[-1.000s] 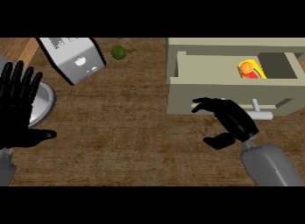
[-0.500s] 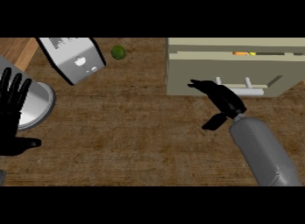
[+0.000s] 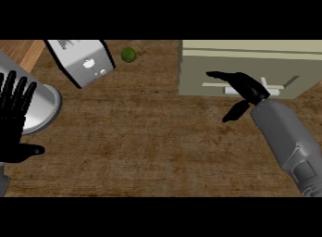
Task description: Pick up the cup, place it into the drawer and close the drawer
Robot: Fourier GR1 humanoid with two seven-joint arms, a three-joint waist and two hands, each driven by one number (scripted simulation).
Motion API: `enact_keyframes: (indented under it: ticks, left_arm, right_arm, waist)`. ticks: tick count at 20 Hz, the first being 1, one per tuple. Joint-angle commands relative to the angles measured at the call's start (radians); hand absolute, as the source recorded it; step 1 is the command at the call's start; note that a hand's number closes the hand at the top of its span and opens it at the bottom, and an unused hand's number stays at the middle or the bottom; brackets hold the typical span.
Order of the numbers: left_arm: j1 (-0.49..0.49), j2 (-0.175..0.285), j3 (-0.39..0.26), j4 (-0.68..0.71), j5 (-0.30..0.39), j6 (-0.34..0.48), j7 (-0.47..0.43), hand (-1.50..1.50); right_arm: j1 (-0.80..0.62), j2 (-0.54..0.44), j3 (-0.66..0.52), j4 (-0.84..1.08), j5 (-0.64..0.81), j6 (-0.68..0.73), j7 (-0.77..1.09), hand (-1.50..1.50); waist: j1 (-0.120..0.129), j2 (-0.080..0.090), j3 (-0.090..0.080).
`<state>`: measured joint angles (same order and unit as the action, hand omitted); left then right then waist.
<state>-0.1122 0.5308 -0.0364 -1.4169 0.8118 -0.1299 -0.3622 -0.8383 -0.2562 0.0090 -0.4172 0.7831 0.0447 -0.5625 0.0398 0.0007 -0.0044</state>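
The right robot hand [image 3: 244, 88] is covering the middle of the handle [image 3: 276, 87], and the shut drawer [image 3: 300, 69] is hiding its inside. The left robot hand [image 3: 7, 125] is overlapping a grey round object [image 3: 46, 106] that is running off the left edge. The small green thing [image 3: 128, 54] is showing too small to name.

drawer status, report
Right hand open at drawer front. Left hand open, resting at left. Drawer looks shut, cup not in view. Nothing blocking it.
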Motion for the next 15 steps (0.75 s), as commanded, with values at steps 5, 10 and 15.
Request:
enact_keyframes:
  ticks: [5, 10, 15]
  left_arm:
    - [0.034, -0.013, -0.021, -0.034, -0.037, -0.026, -0.009, -1.50]
    - [-0.026, -0.009, -0.005, 0.021, -0.027, -0.030, 0.015, -1.50]
    - [-0.016, -0.048, -0.037, 0.008, -0.083, -0.001, -0.020, -1.50]
  right_arm:
    - [-0.138, -0.065, -0.060, 0.197, 0.001, -0.006, 0.018, -1.50]
    - [-0.186, -0.075, -0.068, 0.227, 0.000, 0.008, 0.023, -1.50]
    - [-0.166, -0.069, -0.074, 0.250, -0.001, -0.027, -0.009, -1.50]
  waist:
    - [0.042, 0.026, 0.008]
    - [0.051, 0.037, 0.007]
    - [0.055, 0.038, 0.008]
